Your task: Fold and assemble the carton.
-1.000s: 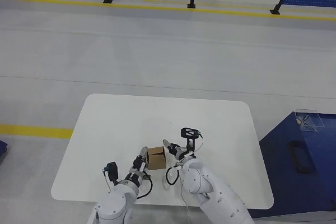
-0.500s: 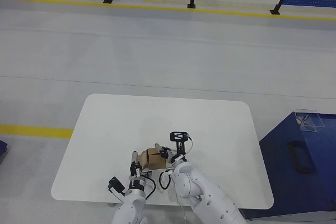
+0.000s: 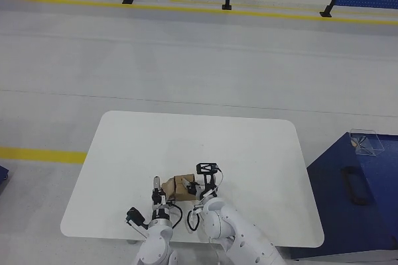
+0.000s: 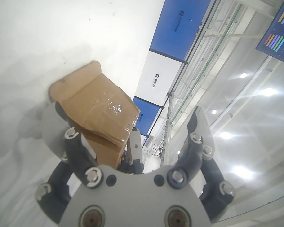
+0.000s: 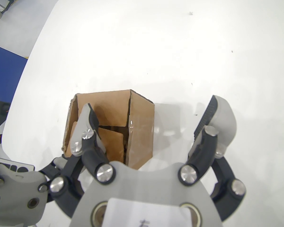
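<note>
Both arms have been drawn closer in the top view, and the right end effector (image 3: 194,188) has been brought over the small brown cardboard carton (image 3: 180,185), so flap tucking is judged under way. The carton stands near the front edge of the white rounded surface (image 3: 252,142), with ample room beyond. At the left wrist, the left end effector (image 4: 127,112) is spread wide, one finger against the carton. At the right wrist, its end effector (image 5: 151,105) is spread wide, one finger among the inner flaps.
</note>
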You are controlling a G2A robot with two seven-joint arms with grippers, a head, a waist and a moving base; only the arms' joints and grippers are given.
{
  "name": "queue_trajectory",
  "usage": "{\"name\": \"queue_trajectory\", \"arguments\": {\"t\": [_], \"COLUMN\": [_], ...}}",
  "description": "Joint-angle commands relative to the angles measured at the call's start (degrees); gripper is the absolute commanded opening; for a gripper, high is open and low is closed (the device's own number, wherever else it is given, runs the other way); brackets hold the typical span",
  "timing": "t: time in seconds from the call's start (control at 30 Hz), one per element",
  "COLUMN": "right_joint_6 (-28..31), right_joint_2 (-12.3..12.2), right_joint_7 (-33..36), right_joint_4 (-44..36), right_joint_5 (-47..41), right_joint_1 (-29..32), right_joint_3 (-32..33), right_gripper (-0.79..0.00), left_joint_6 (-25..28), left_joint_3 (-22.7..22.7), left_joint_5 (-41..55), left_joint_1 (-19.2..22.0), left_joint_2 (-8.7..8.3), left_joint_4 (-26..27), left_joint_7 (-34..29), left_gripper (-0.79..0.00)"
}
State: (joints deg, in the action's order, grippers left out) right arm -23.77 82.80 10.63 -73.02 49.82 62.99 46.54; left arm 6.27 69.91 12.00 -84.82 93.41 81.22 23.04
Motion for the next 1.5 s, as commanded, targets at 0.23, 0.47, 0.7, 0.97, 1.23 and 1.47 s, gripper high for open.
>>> {"name": "queue_trajectory", "arguments": {"t": [0.23, 0.47, 0.7, 0.97, 1.23, 1.47], "right_joint_6": [0.49, 0.56, 0.62, -0.65, -2.56, -1.83], "right_joint_2": [0.80, 1.28, 1.44, 0.75, -1.34, -1.41], "right_joint_7": [0.23, 0.77, 1.07, 1.08, 3.39, 3.58], "right_joint_4": [1.39, 1.72, 0.45, -3.17, -10.40, -12.06], "right_joint_5": [1.13, 2.20, 2.78, 2.89, 4.41, 0.91], "right_joint_1": [0.07, 0.11, 0.73, 3.27, 9.53, 10.78], "right_joint_3": [-0.36, -0.23, 1.04, 5.76, 14.76, 17.75], "right_gripper": [0.000, 0.000, 0.000, 0.000, 0.000, 0.000], "left_joint_6": [5.68, 10.72, 16.34, 14.23, 12.74, -2.06], "left_joint_3": [0.96, 1.82, 0.33, -1.16, 0.51, -1.22], "left_joint_5": [-4.23, -6.12, -10.53, -13.78, -11.76, -18.31], "left_joint_1": [2.16, 2.66, 0.54, 1.77, 2.08, 7.74], "left_joint_2": [0.09, 0.06, -0.22, -0.29, -0.39, -0.09], "left_joint_4": [-3.57, -2.58, 0.92, -1.05, 2.14, -2.95], "left_joint_7": [3.51, 3.61, -1.51, -5.41, -5.11, -4.11], "left_gripper": [0.000, 0.000, 0.000, 0.000, 0.000, 0.000]}}
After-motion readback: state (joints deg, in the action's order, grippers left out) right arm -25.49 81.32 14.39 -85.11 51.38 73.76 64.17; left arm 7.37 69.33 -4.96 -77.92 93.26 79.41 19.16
